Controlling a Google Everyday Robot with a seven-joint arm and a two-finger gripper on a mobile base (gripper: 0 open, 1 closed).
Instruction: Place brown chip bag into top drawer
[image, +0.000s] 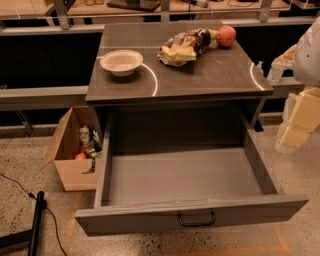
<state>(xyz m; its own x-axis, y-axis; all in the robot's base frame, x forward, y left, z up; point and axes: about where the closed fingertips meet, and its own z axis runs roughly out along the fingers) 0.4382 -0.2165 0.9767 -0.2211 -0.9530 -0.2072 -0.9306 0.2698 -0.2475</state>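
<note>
Nearest me the drawer (125, 220) stands pulled wide open, its black handle (196, 219) in front, with a cardboard box (70, 172) on the floor at its left. The gripper (295, 127) hangs off the drawer's right side, beside the cabinet (210, 75); it is open. Farther back on the cabinet top lie a white bowl (121, 62) and the crumpled chip bag (184, 46), touching a red-orange fruit (226, 36).

One each: chip bag (184, 46), bowl (121, 62), fruit (226, 36), drawer (145, 221), claw (292, 136) at right
</note>
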